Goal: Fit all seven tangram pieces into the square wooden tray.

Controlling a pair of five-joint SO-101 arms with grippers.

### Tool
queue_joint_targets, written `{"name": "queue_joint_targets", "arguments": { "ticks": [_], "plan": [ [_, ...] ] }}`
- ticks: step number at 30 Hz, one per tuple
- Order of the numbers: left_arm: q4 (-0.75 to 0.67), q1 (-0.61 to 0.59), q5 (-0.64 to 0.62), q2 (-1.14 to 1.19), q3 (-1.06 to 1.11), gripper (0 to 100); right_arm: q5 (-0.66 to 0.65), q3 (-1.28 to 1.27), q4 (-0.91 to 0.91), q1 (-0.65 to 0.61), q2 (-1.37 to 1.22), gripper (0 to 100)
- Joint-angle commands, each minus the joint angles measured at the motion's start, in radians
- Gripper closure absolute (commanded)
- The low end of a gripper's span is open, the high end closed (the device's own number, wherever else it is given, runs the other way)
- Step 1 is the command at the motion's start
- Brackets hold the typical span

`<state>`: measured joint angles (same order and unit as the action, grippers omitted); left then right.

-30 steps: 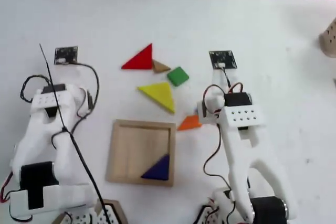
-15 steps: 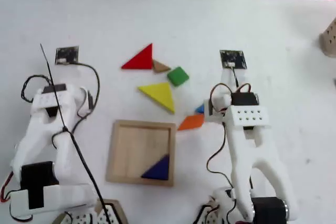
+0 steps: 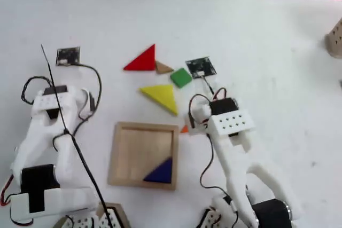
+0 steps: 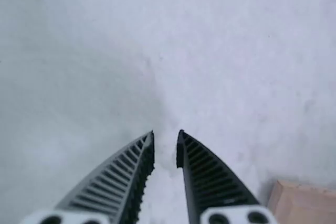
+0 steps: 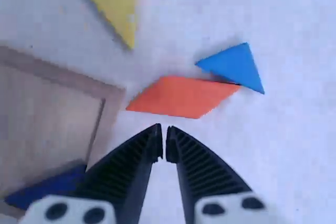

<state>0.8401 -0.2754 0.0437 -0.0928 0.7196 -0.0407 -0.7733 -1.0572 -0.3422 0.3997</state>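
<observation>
The square wooden tray (image 3: 124, 156) lies between the two arms with a dark blue triangle (image 3: 160, 172) in its near right corner. Beyond it lie a yellow triangle (image 3: 162, 97), a green square (image 3: 181, 77), a small brown triangle (image 3: 163, 68) and a red triangle (image 3: 143, 60). My right gripper (image 5: 163, 142) is shut and empty, hovering just short of the orange parallelogram (image 5: 181, 97), with a light blue triangle (image 5: 233, 66) touching its far end. The tray's corner (image 5: 102, 103) is beside the gripper. My left gripper (image 4: 164, 148) hangs over bare table with a narrow gap between its fingers.
The right arm (image 3: 230, 124) covers most of the orange piece (image 3: 184, 129) in the high view. The left arm (image 3: 51, 132) stands left of the tray, and the tray's edge (image 4: 302, 203) shows beside its gripper. A pegged object (image 3: 335, 38) sits at the far right edge.
The right arm first shifted slightly right, then swung left toward the tray, now covering the light blue triangle and most of the orange piece. The left arm has not moved.
</observation>
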Motion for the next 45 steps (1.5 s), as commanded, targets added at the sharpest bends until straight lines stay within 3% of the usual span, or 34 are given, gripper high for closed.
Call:
{"name": "queue_joint_targets", "arguments": {
  "ticks": [1, 7, 13, 17, 19, 24, 29, 37, 45],
  "plan": [
    [0.003, 0.028, 0.009, -0.004, -0.040, 91, 0.114, -0.002, 0.065, 0.058, 0.030, 97.7],
    [0.006, 0.041, 0.009, -0.004, -0.038, 91, 0.227, -0.002, 0.091, 0.107, 0.030, 97.2],
    [0.011, 0.044, 0.068, -0.004, -0.038, 91, 0.276, -0.025, 0.088, 0.105, 0.030, 81.9],
    [0.012, 0.062, 0.118, -0.007, -0.031, 91, 0.261, -0.029, 0.087, 0.105, 0.030, 80.1],
    [0.011, 0.076, 0.121, -0.012, -0.017, 91, 0.126, -0.029, 0.081, 0.116, 0.038, 80.1],
    [0.009, 0.081, 0.123, -0.012, -0.014, 91, -0.413, -0.037, 0.056, 0.102, 0.031, 80.1],
    [0.005, 0.081, 0.123, -0.012, -0.014, 91, -0.738, -0.078, 0.056, 0.045, 0.033, 80.1],
    [0.003, 0.081, 0.123, -0.012, -0.014, 91, -0.988, -0.098, 0.050, -0.058, 0.031, 80.0],
    [0.002, 0.081, 0.123, -0.012, -0.015, 91, -1.157, -0.095, 0.073, -0.059, 0.028, 79.9]
  ]
}}
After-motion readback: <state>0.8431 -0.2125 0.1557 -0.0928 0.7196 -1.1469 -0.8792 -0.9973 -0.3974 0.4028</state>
